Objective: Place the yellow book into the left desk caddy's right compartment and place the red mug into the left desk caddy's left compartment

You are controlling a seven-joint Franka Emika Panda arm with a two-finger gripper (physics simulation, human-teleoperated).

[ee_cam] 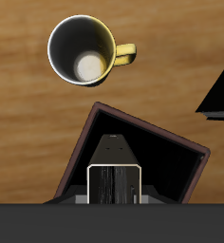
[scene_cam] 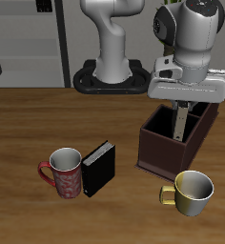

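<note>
counter (scene_cam: 29,114): wooden top, carries everything below.

left desk caddy (scene_cam: 160,151): dark brown box, the landmark for this entry. stands upright on the counter, one end taller than the other. the wrist view looks straight down into its large squarish right compartment (ee_cam: 161,157), dark inside.

gripper (scene_cam: 182,122): lowered into the caddy from above, the white hand just over the rim, fingers inside the box. a thin grey-beige slab hangs between the fingers, reaching down into the caddy; this reads as the yellow book (scene_cam: 182,124). in the wrist view the same flat piece (ee_cam: 115,182) sits upright between the jaws, over the right compartment. jaws are narrow, closed against the book's faces. cannot tell whether the book's lower edge touches the caddy floor.

black book (scene_cam: 98,168): stands on edge on the counter, well apart from the caddy, toward the side away from its taller end.

red mug (scene_cam: 65,172): upright, just beside the black book on the side away from the caddy, handle pointing away from the book. outside the caddy.

yellow-gold mug (scene_cam: 192,192): upright on the counter, near the caddy's lower end, nearer the counter's front edge.
</note>
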